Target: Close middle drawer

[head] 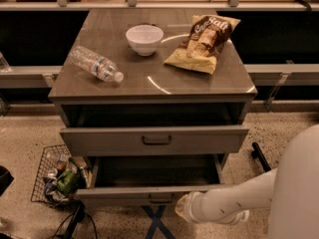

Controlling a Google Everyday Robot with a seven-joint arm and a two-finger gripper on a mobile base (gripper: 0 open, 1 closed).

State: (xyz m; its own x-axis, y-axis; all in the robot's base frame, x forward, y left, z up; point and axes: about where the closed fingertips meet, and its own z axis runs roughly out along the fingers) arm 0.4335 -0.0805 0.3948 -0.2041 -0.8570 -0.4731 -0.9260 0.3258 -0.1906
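- Logging the camera view: the gripper [183,208] sits low, at the end of the white arm [234,200]. Whether it is spread or pressed together cannot be told.
- The middle drawer [119,195] stands pulled well out. Its front lies just beside the gripper, to the left, and may be touching it. The small dark handle [160,199] is the nearest part.
- Judgement: it is placed against the flat front rather than around the handle, which suits a push inward.
- Middle drawer: grey-brown, matte, long flat front, deep plain tray.
- Directly above the gripper, the upper drawer [99,141] is partly out.
- Far beyond the gripper, the glossy cabinet top [149,78] carries a white bowl [144,38], a clear ribbed bottle [96,63] lying on its side and a crinkled chip bag [202,43].
- Well left of the gripper, a wire basket [47,183] rests on the speckled floor.
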